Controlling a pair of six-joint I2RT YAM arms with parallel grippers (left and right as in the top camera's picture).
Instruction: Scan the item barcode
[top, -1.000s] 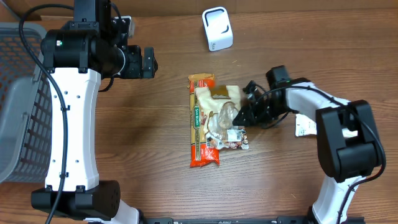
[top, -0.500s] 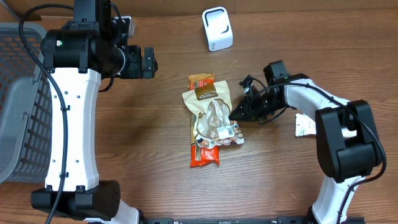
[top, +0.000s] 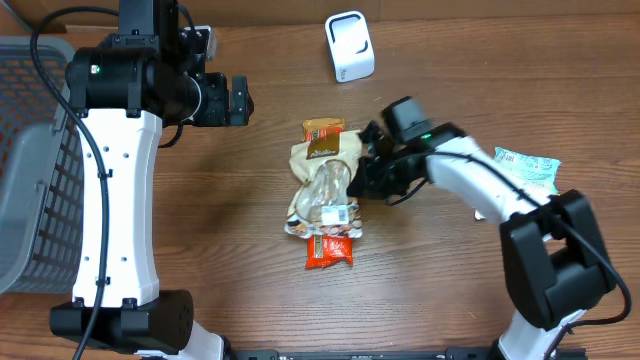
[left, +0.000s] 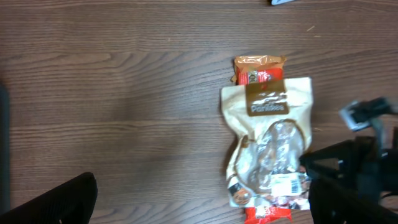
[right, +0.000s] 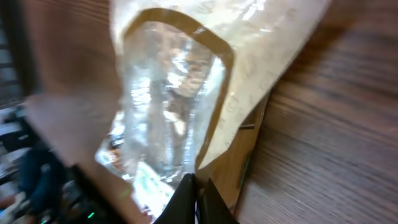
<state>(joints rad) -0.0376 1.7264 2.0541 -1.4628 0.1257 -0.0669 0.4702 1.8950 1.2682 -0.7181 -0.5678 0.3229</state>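
Right jaws pinched fully shut on the right edge of the snack bag (top: 325, 180); left jaws spread wide, holding nothing.

Overhead:
- right gripper (top: 363, 178) reaches in from the right and meets the bag at its clear window
- left gripper (top: 238, 100) sits well apart, up-left of the bag
- bag is mid-table, lying over a red packet (top: 328, 250) that sticks out above and below it
- white scanner (top: 349, 46) stands upright at the far edge, well apart from the bag
- grey basket (top: 30, 170) at the left edge
- teal-and-white packet (top: 525, 168) on the right, beside the right arm

Left wrist view:
- adds detail on the bag (left: 270, 140): brown label panel on top, crumpled clear window, white barcode sticker (left: 285, 183) near the lower end, facing up
- one dark finger (left: 59, 199) of its own shows in the bottom-left corner
- right gripper (left: 311, 165) comes in as a dark shape at the bag's right edge

Right wrist view:
- close and blurred
- closed fingertips (right: 194, 196) at the bottom meet the bag (right: 180, 93) near its sticker (right: 149, 180)
- bag looks tipped up on that side, possibly partly off the table; can't tell for sure
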